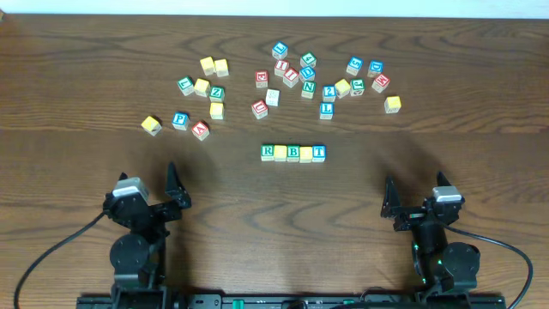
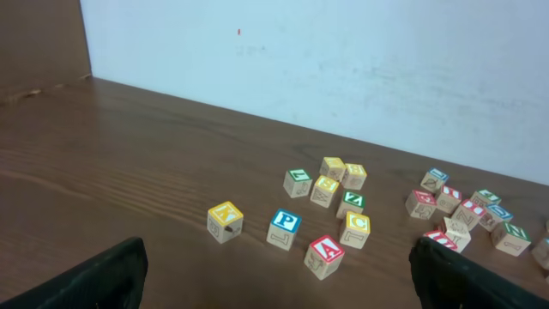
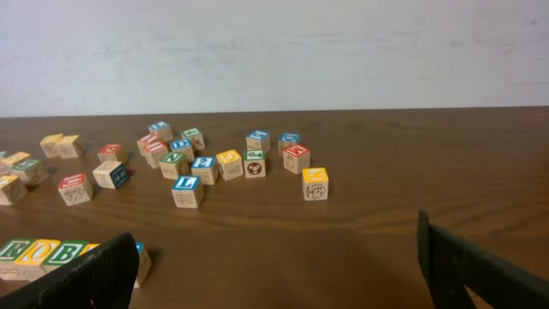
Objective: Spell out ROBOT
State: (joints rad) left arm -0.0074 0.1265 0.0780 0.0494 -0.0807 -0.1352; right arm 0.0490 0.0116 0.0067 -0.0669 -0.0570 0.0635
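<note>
We see the letter-block row [image 1: 293, 153] mid-counter [image 1: 86, 129], R first, T last, with loose blocks [image 1: 291, 77] scattered beyond. Left pincer [image 2: 279, 257] and right pincer [image 3: 274, 236] hang released, grasping nothing.

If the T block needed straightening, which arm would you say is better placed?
Right, probably: the T ends the row on the side of the right arm, whose jaws stand open. The left arm faces loose blocks.

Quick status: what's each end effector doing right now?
Left end effector: open, holding nothing.
Right end effector: open, holding nothing.
</note>
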